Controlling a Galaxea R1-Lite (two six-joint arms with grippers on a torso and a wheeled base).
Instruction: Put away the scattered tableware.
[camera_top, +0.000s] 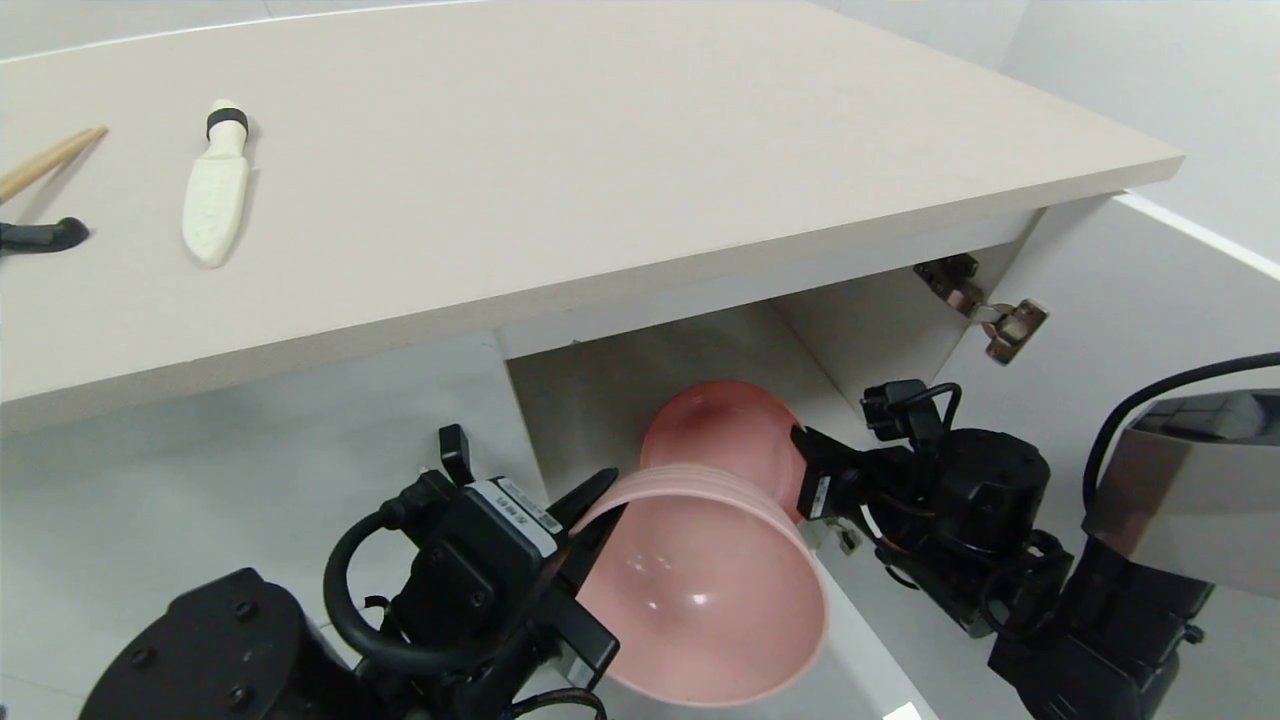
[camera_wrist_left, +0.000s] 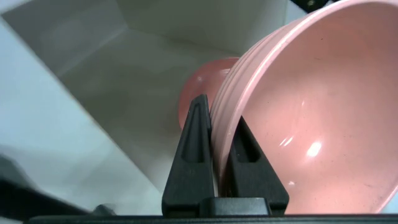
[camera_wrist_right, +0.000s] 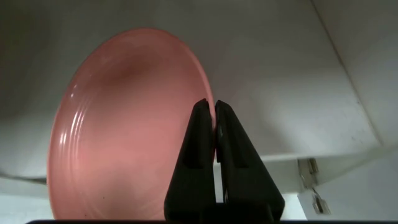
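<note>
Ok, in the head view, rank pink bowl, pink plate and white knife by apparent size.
pink bowl, nearest the camera
pink plate, partly hidden behind the bowl
white knife, farther off on the countertop

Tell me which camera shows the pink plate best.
The right wrist view: the pink plate shows nearly whole, face on, its rim pinched by the right gripper. In the head view the pink bowl hides its lower part. The left wrist view catches a small piece of it behind the bowl's rim.
</note>
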